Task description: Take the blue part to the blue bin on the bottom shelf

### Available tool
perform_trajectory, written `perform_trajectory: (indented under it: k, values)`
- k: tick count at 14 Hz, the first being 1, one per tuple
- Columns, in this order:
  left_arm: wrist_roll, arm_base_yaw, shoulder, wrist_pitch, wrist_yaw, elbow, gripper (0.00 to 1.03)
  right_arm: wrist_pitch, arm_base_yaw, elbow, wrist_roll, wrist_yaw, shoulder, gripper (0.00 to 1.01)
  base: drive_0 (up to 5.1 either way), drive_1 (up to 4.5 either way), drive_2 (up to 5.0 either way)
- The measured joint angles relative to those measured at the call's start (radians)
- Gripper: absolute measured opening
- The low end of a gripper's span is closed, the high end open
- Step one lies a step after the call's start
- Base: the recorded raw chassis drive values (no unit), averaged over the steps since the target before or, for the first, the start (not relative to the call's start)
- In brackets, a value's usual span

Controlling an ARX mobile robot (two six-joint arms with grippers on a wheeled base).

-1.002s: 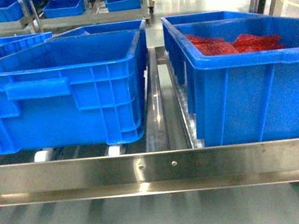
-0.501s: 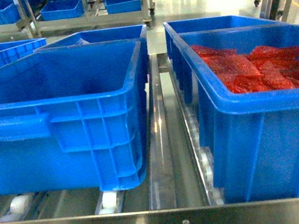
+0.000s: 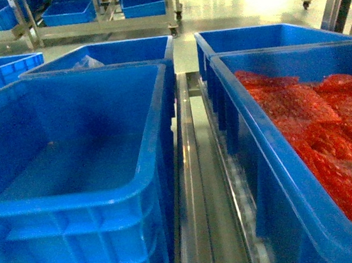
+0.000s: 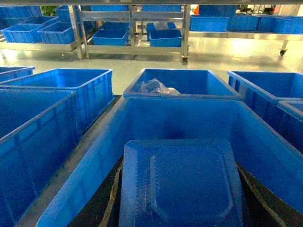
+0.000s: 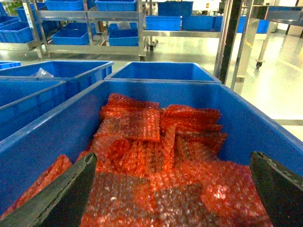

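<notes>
We hover over the bins, blue part in hand.
Our left gripper [image 4: 182, 222] holds the flat blue plastic part [image 4: 182, 189] at lower centre above the empty blue plastic bin [image 3: 68, 144]; right gripper [image 5: 170, 189] gapes wide over red bubble-wrap [image 5: 151, 156]. Next: lower, release.

I see pale glossy floor [image 3: 238, 9] beyond near bins, with bright reflections of overhead light. Steel rack on castors [image 3: 104, 15] stands across aisle, carrying blue crates [image 3: 70, 11] on low level. In my left wrist view: same rack [image 4: 135, 28] at far side, more blue crates [image 4: 28, 32] to its left and along right [image 4: 246, 22]. In my right wrist view: dark upright post [image 5: 229, 40] and steel frame legs [image 5: 246, 45] on right, floor [image 5: 279, 75] shiny there, yellow line faint.
</notes>
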Motion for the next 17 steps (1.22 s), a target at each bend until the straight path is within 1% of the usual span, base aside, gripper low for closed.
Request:
perform_trajectory:
  k: [8, 17]
  values:
    - [0.0, 0.0, 0.003, 0.002, 0.0, 0.0, 0.43, 0.001, 0.0, 0.0, 0.0, 0.0, 0.0, 0.98, 0.1, 4.19, -4.1]
    - [0.0, 0.0, 0.003, 0.002, 0.0, 0.0, 0.43, 0.001, 0.0, 0.0, 0.0, 0.0, 0.0, 0.98, 0.0, 0.0, 0.0]
